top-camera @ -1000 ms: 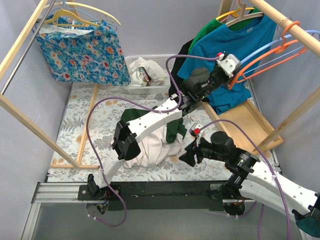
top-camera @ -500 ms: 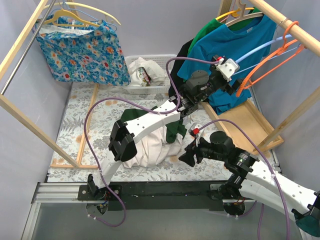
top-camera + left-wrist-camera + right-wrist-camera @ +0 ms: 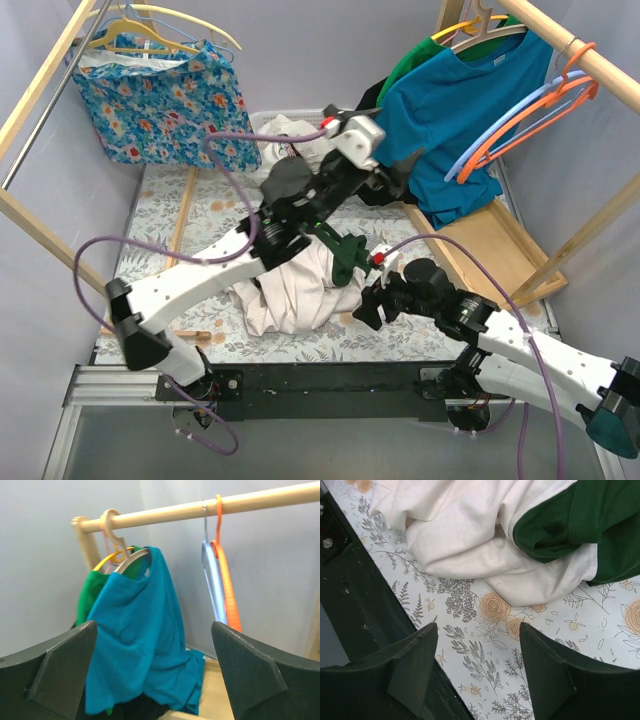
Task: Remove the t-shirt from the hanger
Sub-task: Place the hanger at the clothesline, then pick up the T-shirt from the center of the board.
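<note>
A teal t-shirt [image 3: 450, 95] [image 3: 140, 640] hangs on a pale hanger [image 3: 131, 557] from the wooden rail [image 3: 200, 507] at the back right, with a green shirt [image 3: 90, 597] behind it. My left gripper [image 3: 392, 172] [image 3: 155, 680] is open and empty, facing the t-shirt from a short distance without touching it. An empty orange hanger [image 3: 530, 115] [image 3: 226, 587] and a light blue hanger [image 3: 212, 582] hang further along the rail. My right gripper [image 3: 366, 308] [image 3: 475, 665] is open low over the floral tablecloth, just short of a heap of white cloth [image 3: 470, 540] and green cloth [image 3: 570, 520].
A floral dress [image 3: 165, 100] hangs on the left rail. A white basket [image 3: 318, 178] of cloth stands at the back. A wooden base board [image 3: 490, 235] lies under the right rail, and wooden slats [image 3: 170, 260] lie on the left. The white and green heap [image 3: 300, 285] lies mid-table.
My left gripper opened, let go of the light blue hanger and drew back to the left. The light blue hanger swung back under the rail. My right gripper's jaws widened a little.
</note>
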`<state>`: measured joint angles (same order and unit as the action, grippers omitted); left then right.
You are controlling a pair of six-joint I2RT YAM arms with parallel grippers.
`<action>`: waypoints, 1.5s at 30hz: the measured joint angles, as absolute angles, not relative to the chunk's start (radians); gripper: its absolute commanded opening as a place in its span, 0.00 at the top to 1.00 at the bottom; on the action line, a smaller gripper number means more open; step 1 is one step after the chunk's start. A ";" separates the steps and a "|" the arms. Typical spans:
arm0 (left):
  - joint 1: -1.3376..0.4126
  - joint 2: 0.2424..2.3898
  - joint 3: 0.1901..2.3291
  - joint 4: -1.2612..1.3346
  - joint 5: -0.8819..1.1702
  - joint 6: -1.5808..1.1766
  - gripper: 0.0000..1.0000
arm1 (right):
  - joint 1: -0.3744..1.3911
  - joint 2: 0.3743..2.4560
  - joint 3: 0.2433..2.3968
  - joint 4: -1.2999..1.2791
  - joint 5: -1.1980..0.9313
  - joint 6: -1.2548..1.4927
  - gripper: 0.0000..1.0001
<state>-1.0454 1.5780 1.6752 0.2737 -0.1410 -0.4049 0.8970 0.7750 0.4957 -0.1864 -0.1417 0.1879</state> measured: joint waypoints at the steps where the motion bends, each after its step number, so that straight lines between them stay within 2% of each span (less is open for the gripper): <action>1: -1.047 1.533 1.634 0.275 -0.155 -0.407 0.02 | 0.898 0.802 0.498 -0.179 -0.133 0.187 0.23; 2: -1.048 1.477 1.578 0.286 -0.176 -0.408 0.02 | 0.899 0.827 0.502 -0.175 -0.129 0.187 0.16; 4: -1.050 1.362 1.455 0.284 -0.232 -0.417 0.02 | 0.904 0.898 0.516 -0.157 -0.116 0.184 0.10; 5: -1.050 1.327 1.415 0.284 -0.257 -0.423 0.02 | 0.906 0.928 0.523 -0.149 -0.111 0.184 0.02; 10: -1.049 1.145 1.183 0.219 -0.410 -0.472 0.02 | 0.918 1.100 0.625 -0.101 -0.089 0.164 0.02; 14: -1.050 1.040 1.079 0.138 -0.484 -0.519 0.02 | 0.923 1.266 0.774 -0.050 -0.067 0.146 0.02; 24: -1.049 0.813 0.994 -0.001 -0.715 -0.621 0.02 | 0.924 1.706 1.146 -0.028 0.028 0.141 0.02; 31: -1.050 0.794 0.973 -0.089 -0.813 -0.681 0.02 | 0.923 1.887 1.169 -0.049 0.085 0.125 0.02; 34: -1.050 0.790 0.933 -0.128 -0.824 -0.715 0.02 | 0.930 1.905 1.162 -0.028 0.118 0.102 0.02; 37: -1.050 0.782 0.902 -0.160 -0.823 -0.743 0.02 | 0.932 1.913 1.162 -0.020 0.133 0.094 0.30; 38: -1.050 0.778 0.897 -0.163 -0.823 -0.752 0.02 | 0.931 1.915 1.162 -0.017 0.137 0.093 0.53; 39: -1.050 0.775 0.896 -0.170 -0.822 -0.760 0.02 | 0.926 1.917 1.162 -0.010 0.139 0.095 0.69; 40: -1.050 0.772 0.896 -0.174 -0.821 -0.767 0.02 | 0.921 1.919 1.162 -0.007 0.138 0.089 0.94; 41: -1.050 0.768 0.896 -0.177 -0.818 -0.778 0.02 | 0.916 1.921 1.162 0.002 0.140 0.096 0.99; 45: -1.050 0.758 0.896 -0.214 -0.813 -0.822 0.02 | 0.899 1.925 1.171 -0.004 0.125 0.109 0.99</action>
<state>-1.0496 0.7578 0.8959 -0.2142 -0.8127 -0.8215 0.8986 1.9247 1.1709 -0.0036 0.1246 0.1085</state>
